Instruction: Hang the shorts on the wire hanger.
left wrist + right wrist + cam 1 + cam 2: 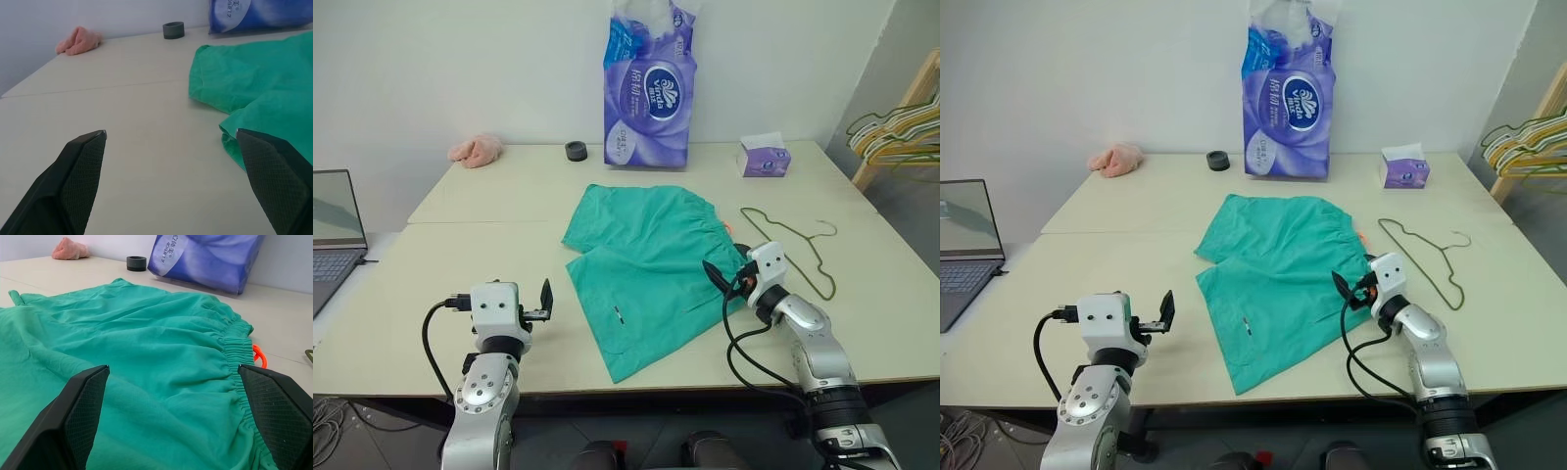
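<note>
L tool (546, 299): wide open, empty, over bare tabletop (460, 255).
R tool (724, 279): wide open, empty, at shorts' waistband.
Shorts (641, 259): flat, mid-tabletop.
Wire hanger (798, 245): flat, just right of shorts.

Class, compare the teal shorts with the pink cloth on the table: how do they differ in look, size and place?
The shorts are teal and smooth; the pink cloth is fluffy. The shorts are spread flat and far larger; the cloth is a small bunched heap. The shorts lie mid-table, the cloth at the far left corner. Both are fabric resting on the table.
</note>
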